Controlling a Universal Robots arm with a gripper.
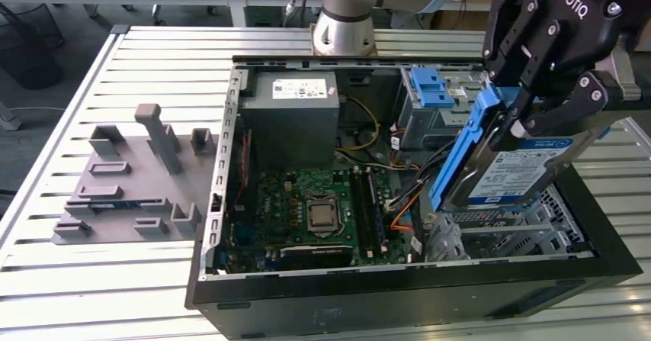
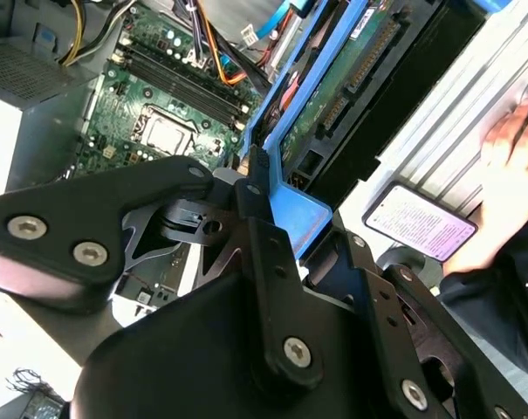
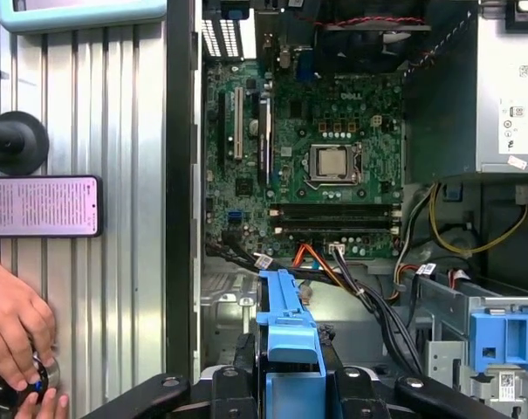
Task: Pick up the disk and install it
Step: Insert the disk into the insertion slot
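Tool (image 1: 537, 108) clamped on disk (image 1: 514, 169) by blue carrier edge. Disk on edge, tilted over open case (image 1: 407, 299), 3 o'clock of motherboard (image 1: 305, 211) in exterior view; tilt likely suits bay entry.

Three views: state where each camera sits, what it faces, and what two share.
Exterior view: off the arm, looking down at the open computer case on the table; shows arm and gripper shut on the disk.
Second wrist view: on the arm, looking past the gripper's links along the disk to the motherboard.
First wrist view: on the arm, looking down into the case over gripper and disk.
Shared: both wrist views show motherboard, phone and a person's hand.
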